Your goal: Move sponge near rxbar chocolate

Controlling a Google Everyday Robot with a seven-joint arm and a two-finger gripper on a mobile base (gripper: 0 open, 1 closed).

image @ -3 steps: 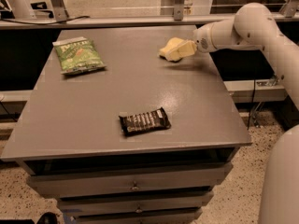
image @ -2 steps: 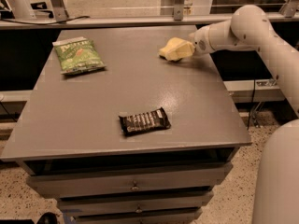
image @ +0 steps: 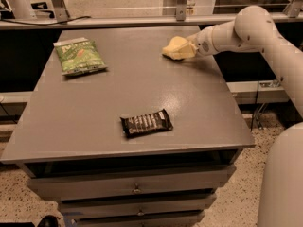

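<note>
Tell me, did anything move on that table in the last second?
Barely. The arm's bend drifted slightly left in the picture, while the gripper stayed at the sponge near the far right edge of the table. The sponge, the rxbar chocolate and the green bag lie where they were.

- The gripper [image: 190, 49] is at the far right of the table [image: 142, 84], against the sponge [image: 174, 48] — where they meet cannot be made out.
- The arm [image: 270, 41] is cut off by the right edge.
- The lettering on the chocolate bar [image: 146, 123] and the green bag [image: 79, 56] is too small to read.
</note>
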